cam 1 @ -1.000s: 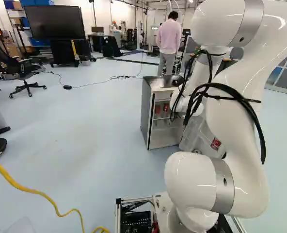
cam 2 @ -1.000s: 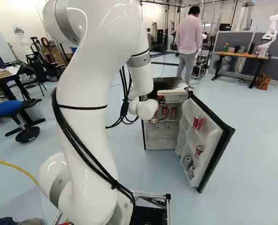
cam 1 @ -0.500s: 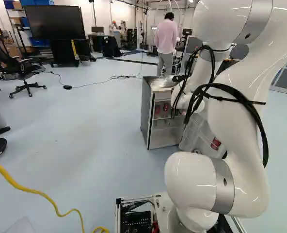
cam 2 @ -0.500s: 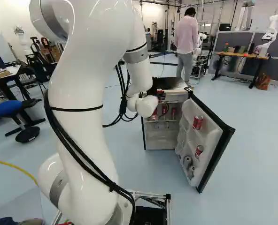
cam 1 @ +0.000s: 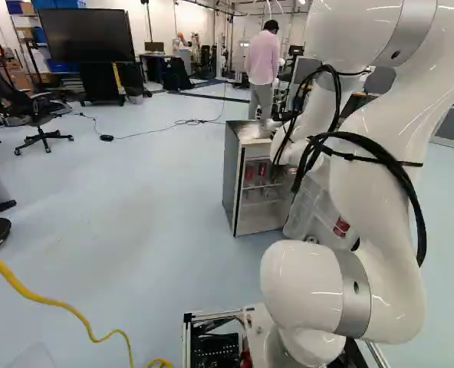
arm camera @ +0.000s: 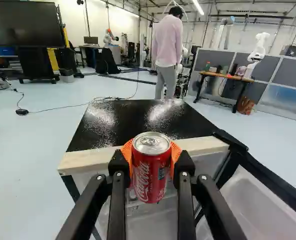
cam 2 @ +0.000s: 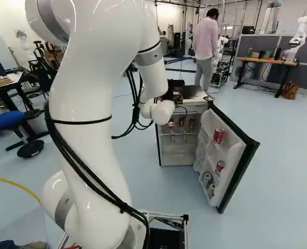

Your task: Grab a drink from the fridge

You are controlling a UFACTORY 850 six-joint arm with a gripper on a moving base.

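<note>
Red can (arm camera: 150,170) pinched in front of the fridge (cam 1: 233,180)

The gripper (cam 2: 174,95) squeezes it upright between orange pads (arm camera: 176,152), near the pale wooden strip (arm camera: 90,159) edging a black top (arm camera: 115,122) (shiny, glare and all). The fridge door (cam 2: 239,168) hangs open. Beyond, across pale blue floor (arm camera: 28,170), stand a big screen (arm camera: 25,24), a desk (arm camera: 223,75) and grey partitions (arm camera: 290,75).

Red, silver-topped can (arm camera: 150,172), upright, near upper front of black-topped fridge (arm camera: 125,120), fridge standing open
</note>
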